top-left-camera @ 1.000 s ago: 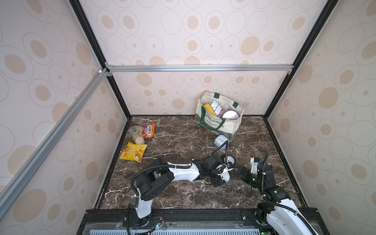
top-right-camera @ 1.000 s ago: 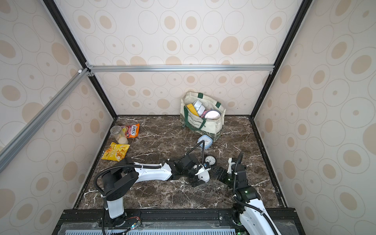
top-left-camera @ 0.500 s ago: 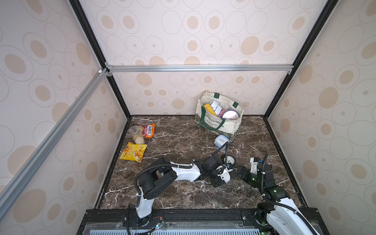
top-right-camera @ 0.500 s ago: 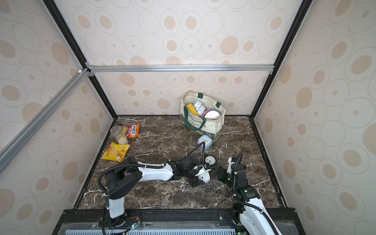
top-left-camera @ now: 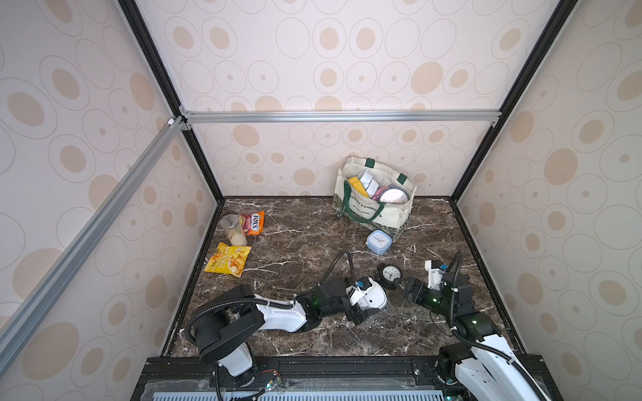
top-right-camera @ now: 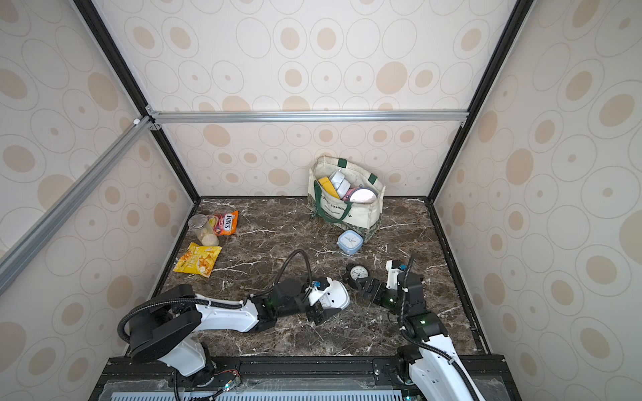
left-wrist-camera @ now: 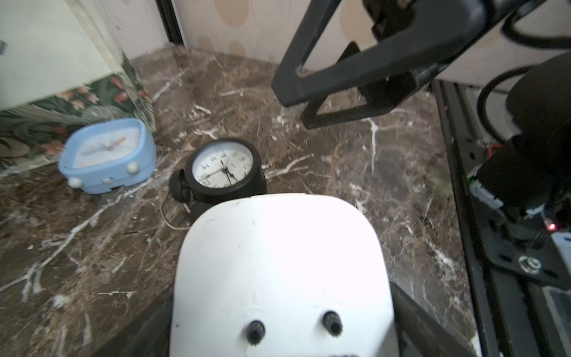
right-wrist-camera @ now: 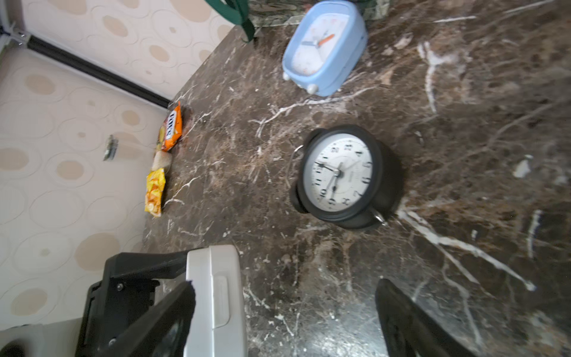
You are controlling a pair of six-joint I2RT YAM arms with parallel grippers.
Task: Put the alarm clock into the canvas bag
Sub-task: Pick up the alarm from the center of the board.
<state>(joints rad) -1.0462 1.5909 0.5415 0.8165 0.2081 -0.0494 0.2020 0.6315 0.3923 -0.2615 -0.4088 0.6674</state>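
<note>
One black clock (top-left-camera: 391,274) lies before gaping right gripper (right-wrist-camera: 285,286); left gripper's (left-wrist-camera: 279,287) hold unclear.

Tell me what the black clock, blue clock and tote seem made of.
Black clock: faintly shiny case, metal or plastic, unclear. Blue clock: smooth moulded shell with rounded corners, probably plastic. Canvas bag: matte cream cloth with creased, slumping sides.

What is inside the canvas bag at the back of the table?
Through the open top of the canvas bag I see a yellow item, a white object and a round pink-rimmed thing. Anything below them is covered by these items and the bag's front wall.
</note>
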